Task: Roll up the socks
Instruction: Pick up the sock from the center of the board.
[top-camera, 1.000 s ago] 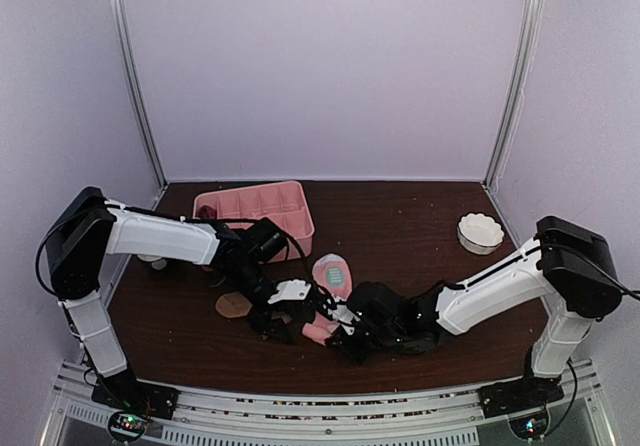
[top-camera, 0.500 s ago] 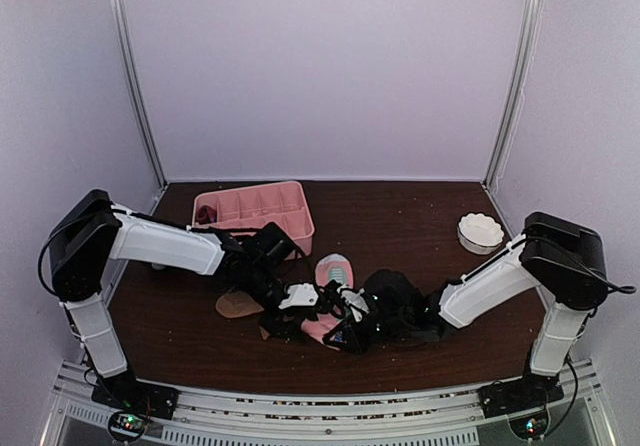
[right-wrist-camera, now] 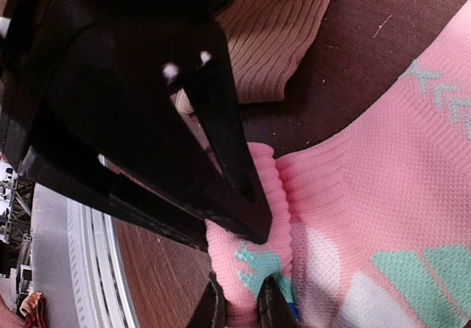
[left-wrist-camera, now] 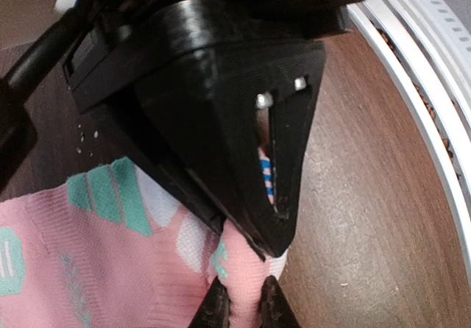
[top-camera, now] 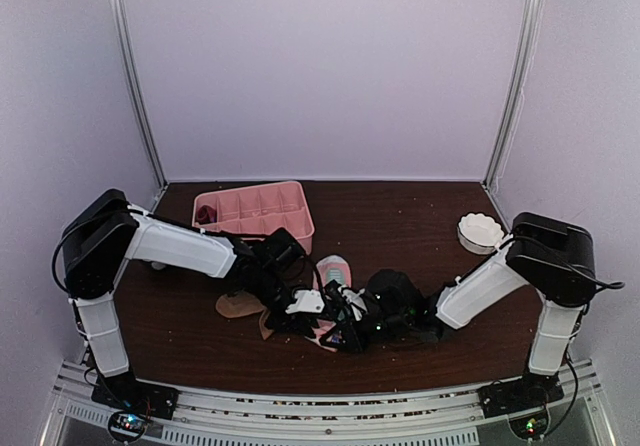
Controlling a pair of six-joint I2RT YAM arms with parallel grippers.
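Observation:
The pink socks (top-camera: 334,268) with white and mint patches lie flat at the table's front centre, their near end bunched between my two grippers. My left gripper (top-camera: 320,316) is shut on a fold of that pink fabric (left-wrist-camera: 246,284). My right gripper (top-camera: 338,330) faces it tip to tip and is shut on the ribbed cuff roll (right-wrist-camera: 254,269). In the left wrist view the right gripper's black body fills the upper frame over the patterned sock (left-wrist-camera: 88,247). A tan sock (top-camera: 237,304) lies left of the grippers, also visible as a ribbed tan sock (right-wrist-camera: 274,34).
A pink divided tray (top-camera: 293,209) stands at the back left with a small dark red bundle (top-camera: 207,213) in one cell. A white bowl (top-camera: 480,232) sits at the right. The metal front rail (left-wrist-camera: 434,100) runs close in front of the grippers.
My left gripper has shut on the pink sock's fold and shifted right toward the right gripper. The right gripper kept its grip and stayed about where it was.

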